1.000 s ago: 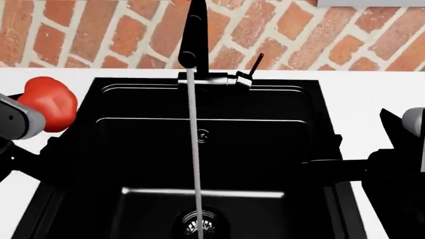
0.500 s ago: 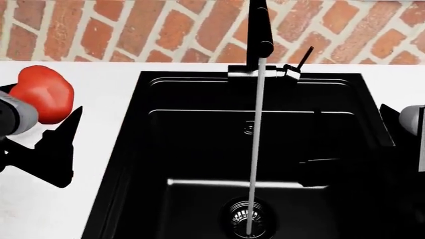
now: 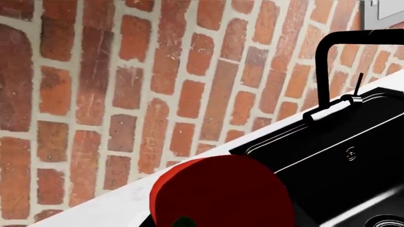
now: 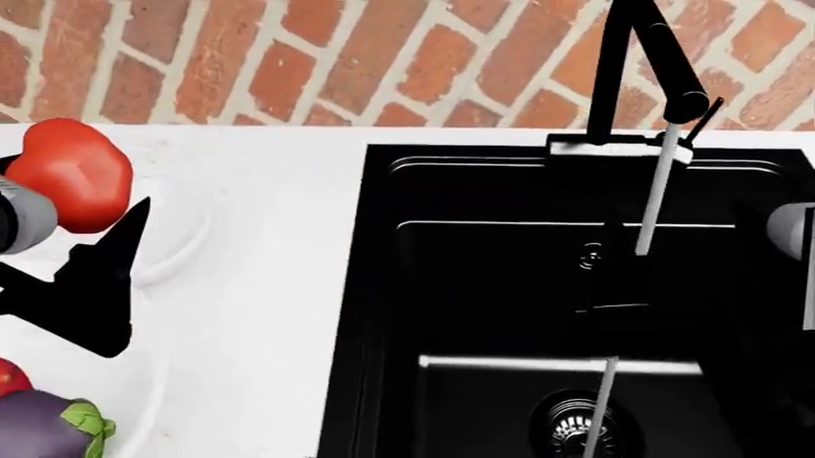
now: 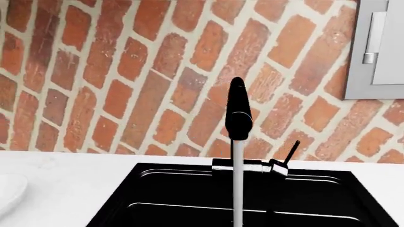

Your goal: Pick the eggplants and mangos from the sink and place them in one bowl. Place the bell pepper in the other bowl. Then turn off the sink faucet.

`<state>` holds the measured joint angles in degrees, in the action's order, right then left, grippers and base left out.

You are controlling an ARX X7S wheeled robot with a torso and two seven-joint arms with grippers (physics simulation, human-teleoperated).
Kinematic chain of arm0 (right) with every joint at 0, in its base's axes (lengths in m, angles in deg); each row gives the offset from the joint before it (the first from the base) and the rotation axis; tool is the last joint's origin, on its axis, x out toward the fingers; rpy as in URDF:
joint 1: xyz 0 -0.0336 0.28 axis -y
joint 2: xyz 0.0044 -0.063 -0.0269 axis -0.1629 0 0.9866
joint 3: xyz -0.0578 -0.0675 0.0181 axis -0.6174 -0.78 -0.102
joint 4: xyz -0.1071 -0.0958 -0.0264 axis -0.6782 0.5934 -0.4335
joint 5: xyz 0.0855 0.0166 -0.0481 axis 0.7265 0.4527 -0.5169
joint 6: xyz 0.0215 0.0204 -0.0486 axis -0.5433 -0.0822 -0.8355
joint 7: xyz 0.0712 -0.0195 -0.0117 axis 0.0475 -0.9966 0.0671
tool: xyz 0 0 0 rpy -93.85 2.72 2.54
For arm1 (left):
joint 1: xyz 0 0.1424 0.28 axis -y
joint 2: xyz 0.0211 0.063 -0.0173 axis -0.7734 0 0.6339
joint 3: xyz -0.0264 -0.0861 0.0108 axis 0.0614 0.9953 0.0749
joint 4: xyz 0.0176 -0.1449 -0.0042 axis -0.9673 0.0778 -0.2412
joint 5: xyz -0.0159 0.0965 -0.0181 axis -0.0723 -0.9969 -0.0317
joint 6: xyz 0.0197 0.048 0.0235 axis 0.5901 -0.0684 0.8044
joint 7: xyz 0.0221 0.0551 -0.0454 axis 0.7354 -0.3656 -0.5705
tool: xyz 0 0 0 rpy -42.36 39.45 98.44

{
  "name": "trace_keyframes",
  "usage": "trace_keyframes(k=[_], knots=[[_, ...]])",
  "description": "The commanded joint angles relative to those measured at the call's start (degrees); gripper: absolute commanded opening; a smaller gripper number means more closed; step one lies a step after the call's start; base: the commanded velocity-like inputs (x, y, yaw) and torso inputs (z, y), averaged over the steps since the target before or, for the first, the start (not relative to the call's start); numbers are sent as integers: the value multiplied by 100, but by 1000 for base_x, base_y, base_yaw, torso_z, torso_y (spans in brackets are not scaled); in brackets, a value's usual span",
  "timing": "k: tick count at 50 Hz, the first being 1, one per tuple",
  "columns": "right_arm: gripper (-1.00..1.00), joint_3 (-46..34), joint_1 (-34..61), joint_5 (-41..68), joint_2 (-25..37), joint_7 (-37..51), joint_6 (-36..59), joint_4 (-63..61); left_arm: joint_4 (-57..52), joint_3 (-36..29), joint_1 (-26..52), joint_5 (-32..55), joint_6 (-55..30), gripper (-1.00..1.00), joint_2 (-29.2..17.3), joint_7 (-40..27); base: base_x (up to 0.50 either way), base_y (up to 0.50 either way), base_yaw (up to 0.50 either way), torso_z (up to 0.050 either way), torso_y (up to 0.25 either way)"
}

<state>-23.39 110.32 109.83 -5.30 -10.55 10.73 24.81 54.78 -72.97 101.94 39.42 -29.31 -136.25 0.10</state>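
In the head view, my left gripper (image 4: 105,218) is shut on the red bell pepper (image 4: 71,183) and holds it above the white counter, left of the black sink (image 4: 382,315). The pepper (image 3: 221,194) fills the lower part of the left wrist view and hides the jaws. A faint white bowl (image 4: 189,229) lies just under the pepper. At the bottom left corner a purple eggplant (image 4: 41,429) lies beside a red fruit (image 4: 10,377). Water (image 4: 652,196) still runs from the black faucet (image 4: 637,67). Only a part of my right gripper (image 4: 796,234) shows at the right edge.
The brick wall (image 4: 382,57) stands behind the counter. The faucet's thin lever (image 5: 289,156) sits right of the spout (image 5: 239,113). A white bowl rim (image 5: 9,190) shows at the edge of the right wrist view, and a grey cabinet (image 5: 379,47) hangs on the wall.
The head view has swung left, so the sink and faucet now sit further right in it. The bowl and the eggplant have come into view. The pepper stays in the left gripper.
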Motion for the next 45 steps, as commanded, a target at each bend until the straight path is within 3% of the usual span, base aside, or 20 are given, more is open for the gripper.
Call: trace_keyframes(k=[1, 11, 28, 40, 45], knots=[[100, 33, -31, -7, 57, -5, 20, -102, -55, 218, 65, 213, 151, -100, -44, -194, 43, 387, 0, 0, 0], [100, -23, 45, 5, 48, 20, 78, -92, -19, 186, 47, 208, 157, -100, 36, -272, 4, 391, 0, 0, 0], [100, -1, -66, -34, 31, 14, -6, -81, 4, 294, -66, 226, 257, -100, -223, -65, 0, 391, 0, 0, 0], [100, 36, -7, -39, 37, 62, -13, -14, 875, 125, 92, -271, 320, -100, 181, 357, 0, 278, 0, 0, 0], [100, 6, 28, -32, 26, 102, 26, -6, 1208, 143, 77, -398, 401, -100, 91, 687, 0, 3, 0, 0, 0]])
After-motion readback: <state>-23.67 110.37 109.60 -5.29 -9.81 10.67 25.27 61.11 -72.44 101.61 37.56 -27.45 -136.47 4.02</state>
